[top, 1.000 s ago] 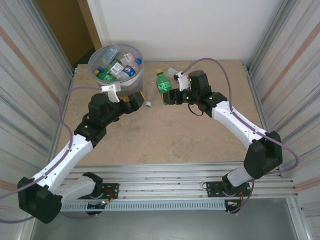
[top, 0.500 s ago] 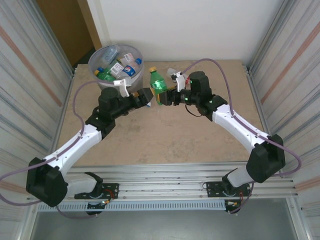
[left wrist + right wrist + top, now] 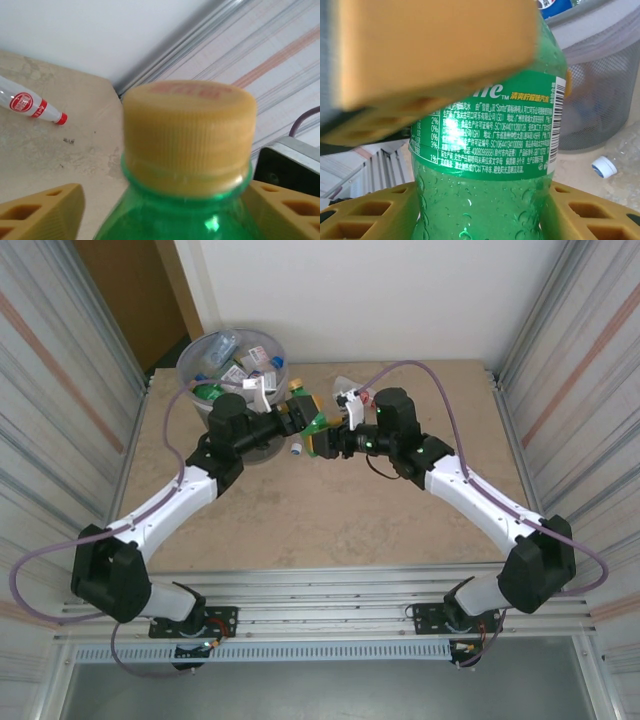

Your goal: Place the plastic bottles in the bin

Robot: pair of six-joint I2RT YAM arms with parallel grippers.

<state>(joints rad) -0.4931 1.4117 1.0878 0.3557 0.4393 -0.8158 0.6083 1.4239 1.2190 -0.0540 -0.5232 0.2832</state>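
- The right gripper [image 3: 480,212] is clamped on the green bottle [image 3: 485,150], its yellow fingers [image 3: 590,215] pressed against the body on both sides, just past the edge of the label
- In the top view this bottle is held tilted above the table [image 3: 330,510], between the two arms, with its cap end towards the bin [image 3: 186,368]
- The left gripper [image 3: 165,212] has its jaws apart, one finger on either side of the bottle's shoulder, just below the yellow cap [image 3: 187,135]
- A sliver of table shows between one of those fingers and the green plastic, so this gripper has no grip on it
- The bin stands at the far left corner of the table, with many bottles [image 3: 235,372] inside it
- A clear bottle [image 3: 626,149] with a white cap [image 3: 604,166] lies on the table near the foot of the bin, just beside the held bottle
- A red-label bottle [image 3: 22,102] lies on the table further off, towards the far wall
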